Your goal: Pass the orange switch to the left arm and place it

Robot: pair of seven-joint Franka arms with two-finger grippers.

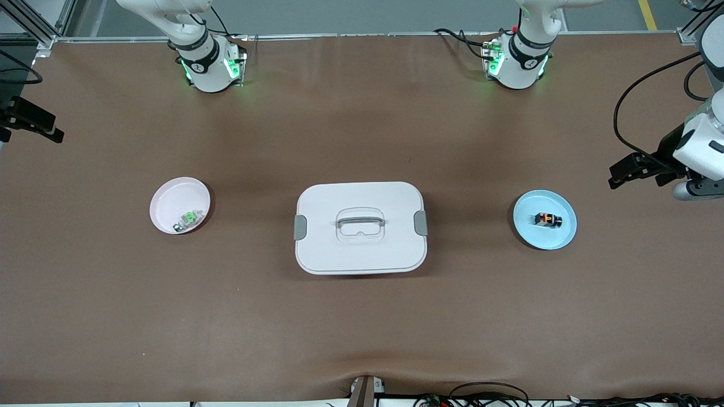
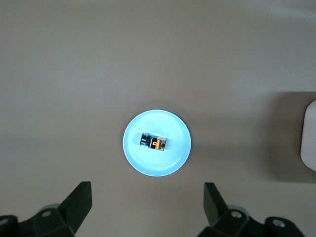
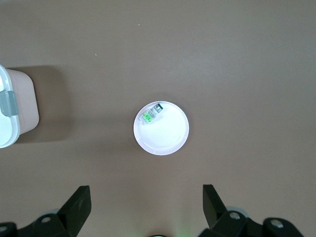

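Note:
The orange switch (image 1: 548, 219) lies on its side on a light blue plate (image 1: 531, 232) toward the left arm's end of the table. The left wrist view shows the switch (image 2: 154, 142) from high above, between the open, empty fingers of my left gripper (image 2: 146, 192). That left gripper (image 1: 622, 169) hangs over the table's end beside the blue plate. The white box (image 1: 360, 227) with grey clips stands mid-table. My right gripper (image 1: 34, 124) hangs open and empty over the table's other end (image 3: 145, 193).
A pale pink plate (image 1: 169, 198) toward the right arm's end holds a small green-and-silver switch (image 1: 189, 219); the right wrist view also shows this switch (image 3: 149, 115). The box's edge shows in both wrist views (image 2: 310, 143) (image 3: 12, 108). Cables lie along the table's near edge (image 1: 486, 395).

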